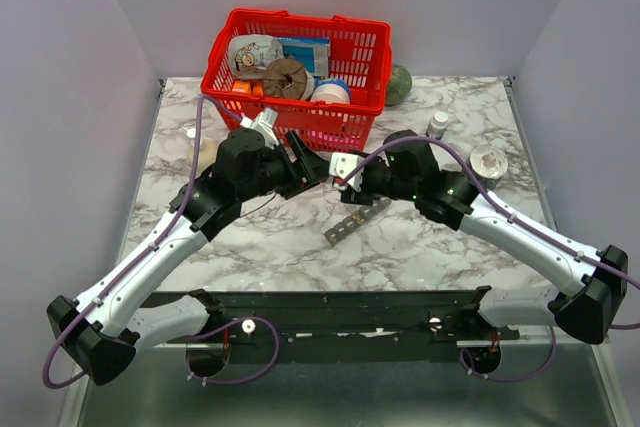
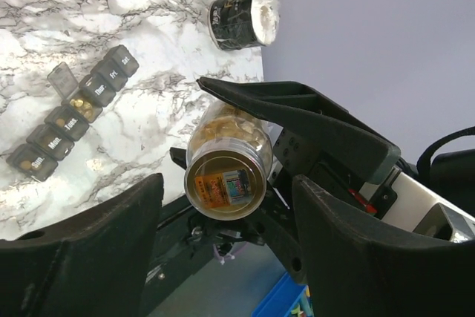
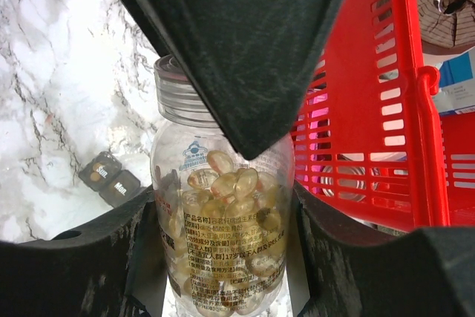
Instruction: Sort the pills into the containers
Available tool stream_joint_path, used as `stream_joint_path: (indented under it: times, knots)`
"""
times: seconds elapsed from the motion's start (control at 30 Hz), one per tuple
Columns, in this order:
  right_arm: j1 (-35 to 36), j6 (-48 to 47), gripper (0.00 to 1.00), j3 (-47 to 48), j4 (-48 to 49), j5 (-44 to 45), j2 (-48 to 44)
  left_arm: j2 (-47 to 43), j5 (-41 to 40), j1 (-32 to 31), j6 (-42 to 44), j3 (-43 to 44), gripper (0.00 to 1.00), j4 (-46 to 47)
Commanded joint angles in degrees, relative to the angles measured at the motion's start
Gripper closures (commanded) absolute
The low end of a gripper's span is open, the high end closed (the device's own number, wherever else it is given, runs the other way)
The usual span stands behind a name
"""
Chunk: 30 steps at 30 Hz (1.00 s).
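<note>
Most containers [image 3: 111,177] hide behind the bottle [image 3: 223,206] in right wrist view.

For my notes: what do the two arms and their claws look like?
Both match: the left arm and right arm have white lower shells, then bulky black joint housings. A purple cable runs along each. The left claw and right claw have broad black wedge-shaped fingers.

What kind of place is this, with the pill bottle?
Probably a robotics test cell, not a pharmacy: left arm and right arm mounted in front of a marble-patterned table, plain walls around it, a red basket of mixed items.
</note>
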Motion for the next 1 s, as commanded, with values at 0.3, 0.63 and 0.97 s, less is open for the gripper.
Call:
stream_joint_path:
  times: [0.3, 0.63, 0.97]
  knots:
    - [0.6, 1.3, 0.99, -0.6, 2.5, 0.1, -0.7, 0.8, 3.2, -0.3, -0.2, -1.4, 0.49, 3.7]
    - [0.6, 4.7, 0.99, -0.2, 0.6, -5.0, -0.9, 0.0, 8.5, 0.6, 8.0, -3.6, 0.82, 6.7]
    - [-3.9, 12.6, 0.99, 4.3, -9.4, -37.8, 2.3, -3.6, 41.0, 7.5, 29.1, -13.4, 0.88, 21.9]
